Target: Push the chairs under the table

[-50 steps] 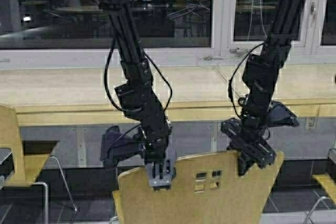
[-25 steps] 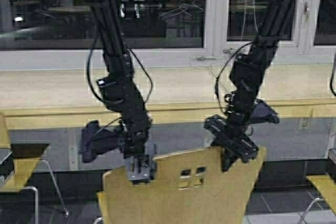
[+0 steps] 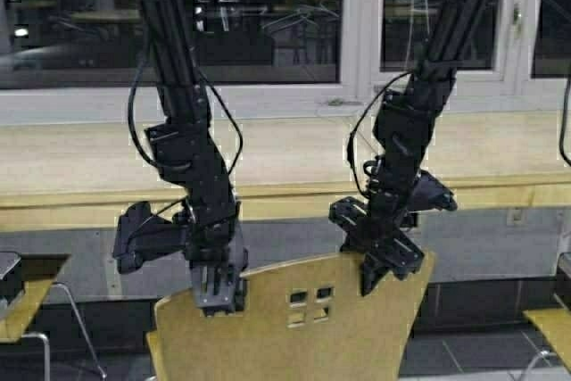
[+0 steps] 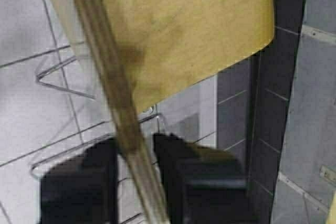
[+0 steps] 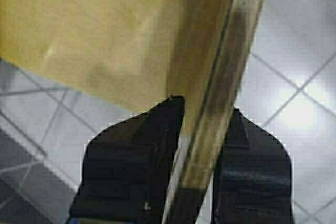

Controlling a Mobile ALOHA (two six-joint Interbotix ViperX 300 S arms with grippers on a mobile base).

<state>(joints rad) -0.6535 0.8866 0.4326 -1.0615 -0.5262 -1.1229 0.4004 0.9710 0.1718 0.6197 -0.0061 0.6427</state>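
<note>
1. Chair [image 3: 294,327], yellow-tan plywood, sits low centre in the high view, its curved back facing the robot, the table [image 3: 294,158] running side to side beyond it; top edge of the back slants up to the right, at an angle to the table's front edge
2. Table lies straight ahead of the chair, but the push goes sideways, to the left along the counter
3. Left gripper [image 3: 219,292] is on the back's top edge near its left corner; right gripper [image 3: 379,269] is on the same edge near the right corner; neither is nearer, both share the load
4. Left wrist view: the two black pads straddle the thin plywood edge [image 4: 134,166], clamped close on it
5. Right wrist view: same picture, fingers [image 5: 131,166] pinching the edge between them
6. Other yellow-tan seats [image 3: 18,310] show at the far left and right, untouched
</note>
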